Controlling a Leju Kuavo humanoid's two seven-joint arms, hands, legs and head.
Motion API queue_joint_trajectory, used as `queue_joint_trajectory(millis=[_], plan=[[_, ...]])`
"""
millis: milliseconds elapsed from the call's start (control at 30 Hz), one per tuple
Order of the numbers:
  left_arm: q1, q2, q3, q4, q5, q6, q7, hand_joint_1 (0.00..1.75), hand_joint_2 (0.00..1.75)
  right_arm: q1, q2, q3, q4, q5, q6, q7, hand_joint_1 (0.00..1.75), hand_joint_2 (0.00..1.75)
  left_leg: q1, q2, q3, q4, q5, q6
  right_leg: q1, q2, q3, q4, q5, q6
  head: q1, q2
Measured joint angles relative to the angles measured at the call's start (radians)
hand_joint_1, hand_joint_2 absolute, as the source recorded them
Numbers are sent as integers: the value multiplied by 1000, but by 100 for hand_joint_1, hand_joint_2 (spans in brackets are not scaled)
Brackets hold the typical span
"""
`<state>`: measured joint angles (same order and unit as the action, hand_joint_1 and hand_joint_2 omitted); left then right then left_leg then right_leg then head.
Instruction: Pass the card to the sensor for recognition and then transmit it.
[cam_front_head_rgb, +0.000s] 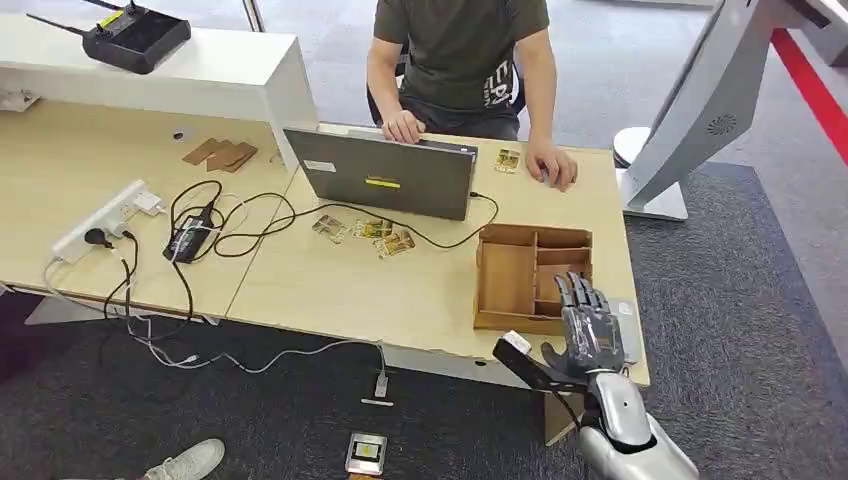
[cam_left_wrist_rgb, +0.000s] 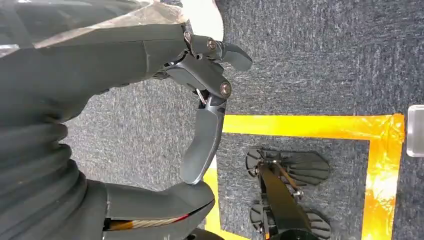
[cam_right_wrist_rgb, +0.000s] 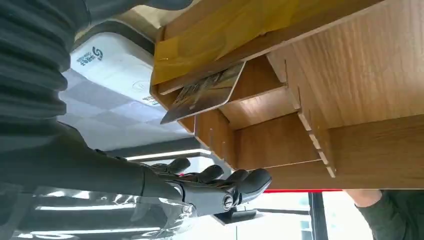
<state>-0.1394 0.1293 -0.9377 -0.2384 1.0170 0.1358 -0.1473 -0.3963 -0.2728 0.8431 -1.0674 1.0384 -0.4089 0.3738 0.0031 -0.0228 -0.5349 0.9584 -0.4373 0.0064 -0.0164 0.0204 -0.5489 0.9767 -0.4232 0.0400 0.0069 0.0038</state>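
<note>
The right hand (cam_front_head_rgb: 588, 330) hovered just above the near right corner of the wooden organiser (cam_front_head_rgb: 508, 278), fingers spread apart and holding nothing, the thumb stuck out toward the desk's front edge. In the right wrist view a card (cam_right_wrist_rgb: 205, 93) leaned tilted in one of the organiser's small compartments, close to the hand but untouched. The left hand (cam_left_wrist_rgb: 202, 95) hung over the carpet, fingers loosely curved with nothing in them.

The step in hand looked like the reach for the card; no pickup had begun. The next move would likely call for lowering the fingers into that narrow compartment and pinching the card's exposed edge, with thin dividers crowding either side. A grey reader (cam_front_head_rgb: 628, 322) lay just beside the organiser at the desk's right edge, partly behind the hand, probably the sensor. Open room lay right of the desk, over the carpet, while the person (cam_front_head_rgb: 460, 60) and laptop (cam_front_head_rgb: 385, 172) closed off the far side
</note>
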Motion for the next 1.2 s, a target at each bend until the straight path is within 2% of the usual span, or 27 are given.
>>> queue_joint_trajectory(millis=[900, 933, 967, 1000, 1033, 1067, 1200], plan=[[0, 0, 0, 0, 19, 4, -6, 0, 175, -1, -10, 8, -3, -8, -13, -4, 2, 175, 0, 0, 0, 0, 0, 0, 0, 0, 0, 0, 0, 0, 0, 0], [0, 0, 0, 0, 19, 4, -6, 0, 175, -1, -10, 9, -3, -10, -13, -4, 7, 175, 0, 0, 0, 0, 0, 0, 0, 0, 0, 0, 0, 0, 0, 0], [0, 0, 0, 0, 19, 4, -6, 0, 175, -1, -9, 9, -3, -10, -13, -4, 154, 175, 0, 0, 0, 0, 0, 0, 0, 0, 0, 0, 0, 0, 0, 0], [0, 0, 0, 0, 19, 4, -6, 0, 175, -1, -8, 9, -3, -11, -13, -4, 162, 175, 0, 0, 0, 0, 0, 0, 0, 0, 0, 0, 0, 0, 0, 0], [0, 0, 0, 0, 19, 4, -6, 0, 175, -1, -7, 10, -3, -11, -13, -4, 161, 175, 0, 0, 0, 0, 0, 0, 0, 0, 0, 0, 0, 0, 0, 0], [0, 0, 0, 0, 19, 4, -6, 0, 175, -1, -6, 10, -3, -12, -12, -4, 168, 175, 0, 0, 0, 0, 0, 0, 0, 0, 0, 0, 0, 0, 0, 0], [0, 0, 0, 0, 19, 4, -6, 0, 175, -1, 3, 11, -3, -13, -11, -8, 166, 175, 0, 0, 0, 0, 0, 0, 0, 0, 0, 0, 0, 0, 0, 0]])
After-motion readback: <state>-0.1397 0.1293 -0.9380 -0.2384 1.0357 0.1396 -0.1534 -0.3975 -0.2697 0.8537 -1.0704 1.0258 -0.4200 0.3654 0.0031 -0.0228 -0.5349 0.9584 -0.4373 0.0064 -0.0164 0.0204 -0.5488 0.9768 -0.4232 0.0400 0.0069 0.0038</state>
